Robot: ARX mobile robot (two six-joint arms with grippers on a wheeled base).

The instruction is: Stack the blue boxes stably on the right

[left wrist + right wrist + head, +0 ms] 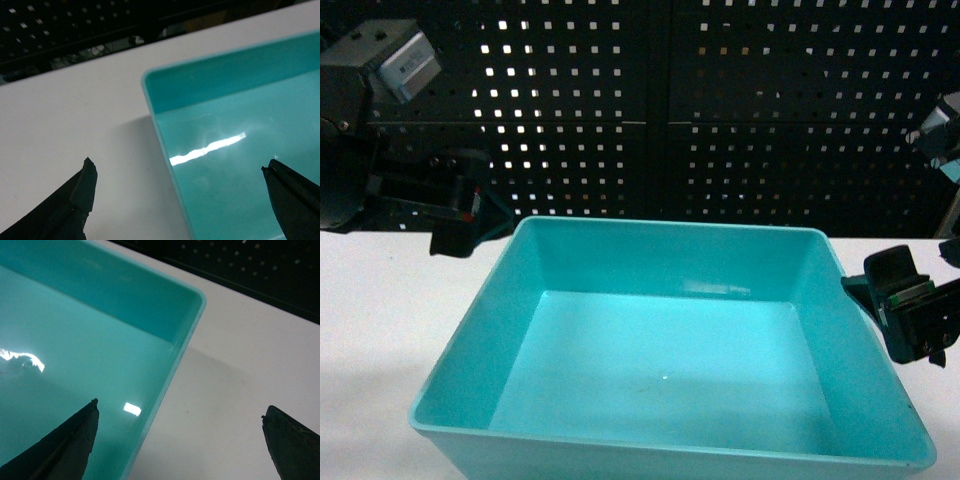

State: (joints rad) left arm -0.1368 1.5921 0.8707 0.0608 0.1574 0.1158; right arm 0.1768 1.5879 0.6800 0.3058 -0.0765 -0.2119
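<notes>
Turquoise blue box (670,370) fills the frame's lower centre — left gripper (177,200) and right gripper (180,440) both spread, straddling its side rims.

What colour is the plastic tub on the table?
Light turquoise-blue tub, plain inside; the head view shows it best.

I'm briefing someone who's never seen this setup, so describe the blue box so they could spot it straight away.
Start from the dark perforated wall panel at the back and come down to the white table in front of it. The blue box sits in the middle of that table, between the two black grippers. It is the only turquoise thing here: a shallow, open, empty tub with sloping walls and rounded corners.
</notes>
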